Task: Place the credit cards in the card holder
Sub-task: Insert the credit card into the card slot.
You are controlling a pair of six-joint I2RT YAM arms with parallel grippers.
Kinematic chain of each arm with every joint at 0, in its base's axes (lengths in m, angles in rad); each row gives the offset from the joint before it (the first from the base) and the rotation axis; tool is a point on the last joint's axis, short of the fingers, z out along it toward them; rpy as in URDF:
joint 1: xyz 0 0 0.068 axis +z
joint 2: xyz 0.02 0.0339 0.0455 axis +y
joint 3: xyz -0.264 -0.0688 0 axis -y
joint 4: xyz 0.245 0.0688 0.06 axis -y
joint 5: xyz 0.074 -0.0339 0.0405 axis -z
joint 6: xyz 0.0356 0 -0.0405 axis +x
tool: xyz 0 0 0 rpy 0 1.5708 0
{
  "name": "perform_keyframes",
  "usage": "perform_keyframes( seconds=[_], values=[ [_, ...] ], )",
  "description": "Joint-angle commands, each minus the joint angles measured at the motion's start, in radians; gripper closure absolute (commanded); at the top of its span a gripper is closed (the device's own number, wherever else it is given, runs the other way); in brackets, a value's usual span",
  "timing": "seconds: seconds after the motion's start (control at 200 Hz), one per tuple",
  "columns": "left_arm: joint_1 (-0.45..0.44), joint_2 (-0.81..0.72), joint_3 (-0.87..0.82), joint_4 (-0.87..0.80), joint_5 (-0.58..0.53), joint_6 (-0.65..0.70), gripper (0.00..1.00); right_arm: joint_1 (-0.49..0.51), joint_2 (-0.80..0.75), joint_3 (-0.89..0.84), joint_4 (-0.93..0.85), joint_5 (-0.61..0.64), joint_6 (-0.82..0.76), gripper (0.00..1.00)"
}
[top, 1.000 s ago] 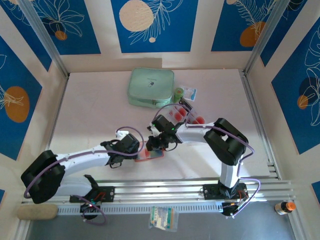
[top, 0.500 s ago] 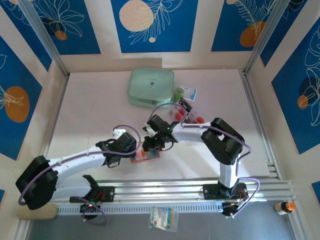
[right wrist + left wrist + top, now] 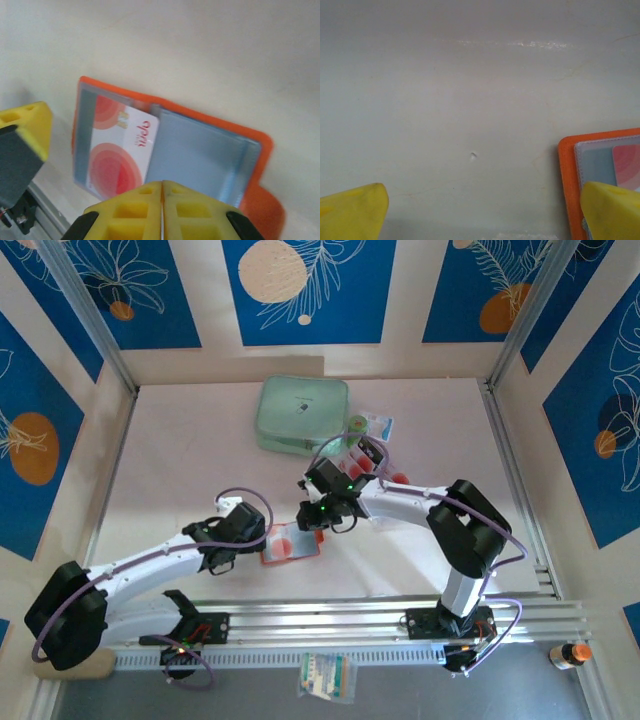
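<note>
Jaws: right pair pressed shut on nothing, left pair spread wide, empty.
Just under the right jaws the card holder [image 3: 200, 155] lies open and flat on the worktop [image 3: 470, 100], its orange edge by the left jaws' right fingertip. One credit card [image 3: 117, 150] lies on its left half; tucked in or loose, can't tell. Card probably light, stiff and slick: pinch a free short edge. Holder looks soft, so pin its rim. Beyond the right jaws are spare credit cards [image 3: 397, 478].

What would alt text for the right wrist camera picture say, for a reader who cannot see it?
An open orange card holder lies flat on a pale table, with a white credit card bearing red circles on its left half in the picture. The right gripper, yellow fingers pressed shut and empty, sits at the bottom edge.
</note>
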Motion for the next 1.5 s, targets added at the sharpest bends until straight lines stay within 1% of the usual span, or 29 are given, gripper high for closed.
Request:
perform_keyframes(
  seconds=[0.0,0.2,0.41,0.675,0.86,1.26,1.495],
  values=[
    [0.011,-0.008,0.012,-0.021,0.010,0.018,0.02,-0.018,-0.011,-0.035,-0.035,0.027,-0.030,0.91],
    [0.011,0.002,0.010,-0.012,0.021,0.025,0.02,-0.040,-0.035,-0.075,-0.034,0.039,-0.026,0.92],
    [0.012,0.012,-0.006,-0.007,0.030,0.013,0.02,-0.010,-0.052,-0.046,-0.029,0.006,-0.027,0.93],
    [0.011,0.079,-0.008,-0.005,0.053,-0.005,0.06,0.049,0.029,0.043,-0.025,-0.011,-0.027,0.94],
    [0.011,0.090,-0.012,-0.002,0.051,-0.010,0.09,0.080,0.078,0.081,-0.017,-0.018,-0.018,0.95],
    [0.010,0.110,-0.031,0.037,0.068,-0.008,0.18,0.105,0.156,0.092,0.008,-0.044,-0.001,0.96],
    [0.011,0.123,-0.031,0.048,0.077,-0.008,0.20,0.123,0.166,0.099,0.008,-0.046,0.008,0.97]
  ],
)
